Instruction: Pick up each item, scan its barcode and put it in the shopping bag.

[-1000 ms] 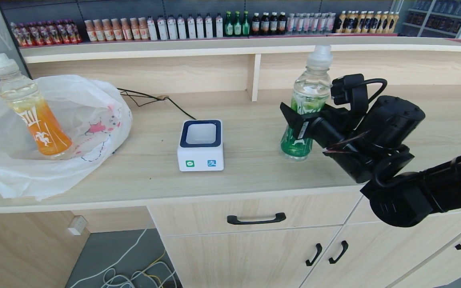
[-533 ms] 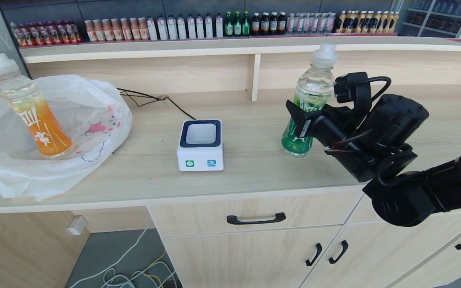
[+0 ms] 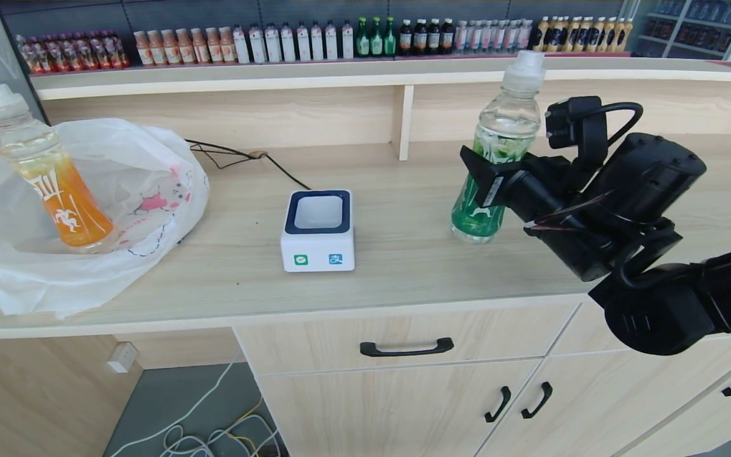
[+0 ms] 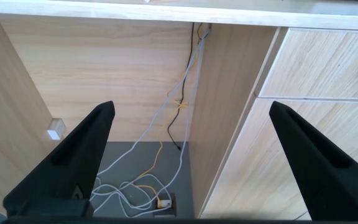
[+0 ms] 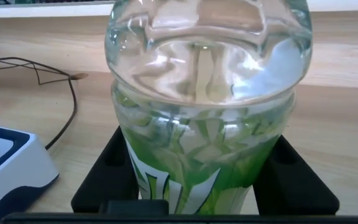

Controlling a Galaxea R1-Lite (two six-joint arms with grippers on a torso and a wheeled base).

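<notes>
A clear bottle with a green label [image 3: 497, 149] and a white cap leans a little in my right gripper [image 3: 491, 185], which is shut on the middle of its body at the right of the counter. Its base hangs just above the counter top. In the right wrist view the green bottle [image 5: 205, 118] sits between the two black fingers [image 5: 104, 180]. The white barcode scanner [image 3: 318, 230] stands at the counter's middle, left of the bottle. An orange-label bottle [image 3: 54, 181] stands in the white shopping bag [image 3: 169, 168] at the far left. My left gripper [image 4: 191, 162] hangs open below the counter.
A black cable [image 3: 238, 155] runs from the scanner to the back wall. A raised shelf [image 3: 340, 70] with rows of bottles spans the back. Drawers with black handles [image 3: 407, 348] lie under the counter. Loose cables [image 4: 148, 186] lie on the floor.
My right gripper has lifted the green bottle up and slightly to the right, off the counter. The scanner, bag and orange bottle have not moved.
</notes>
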